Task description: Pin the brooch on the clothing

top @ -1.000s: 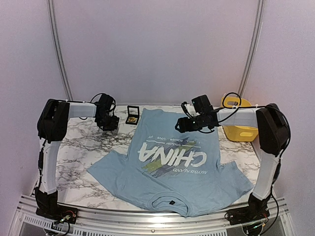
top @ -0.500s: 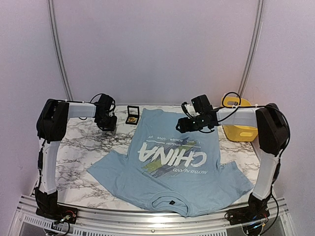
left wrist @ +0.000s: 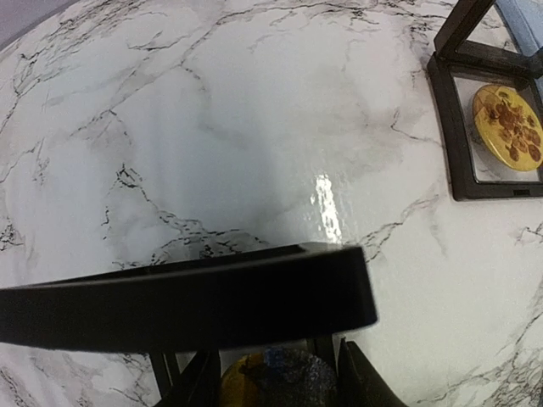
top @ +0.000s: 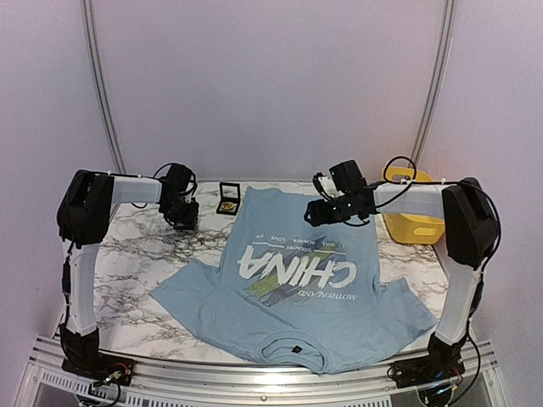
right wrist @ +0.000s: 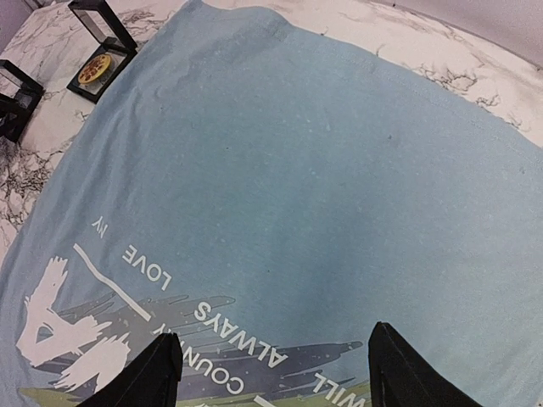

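The clothing (top: 293, 280) is a light blue T-shirt with white "CHINA" lettering, spread flat on the marble table; the right wrist view shows its mostly plain lower part (right wrist: 322, 170). My right gripper (right wrist: 271, 339) hovers open above it with nothing between its fingers. My left gripper (left wrist: 271, 373) is at the back left (top: 182, 212), inside a small black box whose raised lid (left wrist: 187, 297) crosses the left wrist view. Its fingers (left wrist: 356, 377) press on both sides of a round gold and dark brooch (left wrist: 271, 377), mostly cut off at the bottom edge.
A second black box (left wrist: 488, 127) stands open beside the shirt's far hem (top: 227, 199), with a gold disc brooch (left wrist: 507, 127) lying in it. A yellow container (top: 413, 222) stands at the back right, behind the right arm. Bare marble (top: 140, 254) shows left of the shirt.
My left gripper's jaws have closed in round the brooch, and the gripper has shifted slightly toward the back left. The right arm has hardly moved.
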`<state>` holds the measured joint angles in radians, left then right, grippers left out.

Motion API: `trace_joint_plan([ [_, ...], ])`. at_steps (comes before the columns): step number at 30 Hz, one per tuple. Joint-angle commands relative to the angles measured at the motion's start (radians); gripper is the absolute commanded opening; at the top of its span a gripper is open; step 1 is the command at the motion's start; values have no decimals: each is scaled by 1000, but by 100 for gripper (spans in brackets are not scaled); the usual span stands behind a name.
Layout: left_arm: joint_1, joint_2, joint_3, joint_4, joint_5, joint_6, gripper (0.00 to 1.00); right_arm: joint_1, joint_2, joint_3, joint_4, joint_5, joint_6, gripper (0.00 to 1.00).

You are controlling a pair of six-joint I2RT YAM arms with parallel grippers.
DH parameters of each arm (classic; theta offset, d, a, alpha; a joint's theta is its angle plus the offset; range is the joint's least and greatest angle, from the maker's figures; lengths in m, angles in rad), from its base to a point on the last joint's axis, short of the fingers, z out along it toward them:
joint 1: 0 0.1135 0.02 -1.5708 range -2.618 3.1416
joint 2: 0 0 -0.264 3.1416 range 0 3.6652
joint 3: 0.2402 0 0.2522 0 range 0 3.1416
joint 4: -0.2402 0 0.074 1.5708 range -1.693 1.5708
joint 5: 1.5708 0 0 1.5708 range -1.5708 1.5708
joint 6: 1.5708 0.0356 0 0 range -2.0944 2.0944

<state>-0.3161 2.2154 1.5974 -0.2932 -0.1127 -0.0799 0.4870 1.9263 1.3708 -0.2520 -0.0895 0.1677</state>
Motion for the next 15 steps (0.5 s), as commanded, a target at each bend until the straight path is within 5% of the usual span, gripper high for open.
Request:
trace_joint_plan([
  [1,4,-68,-15,-32,24,28,32,4,-2,37,-17,14,-11,70],
  [15,-62,-226,-101,18,110,148,31,-5,-33,110,-49,-53,32,71],
])
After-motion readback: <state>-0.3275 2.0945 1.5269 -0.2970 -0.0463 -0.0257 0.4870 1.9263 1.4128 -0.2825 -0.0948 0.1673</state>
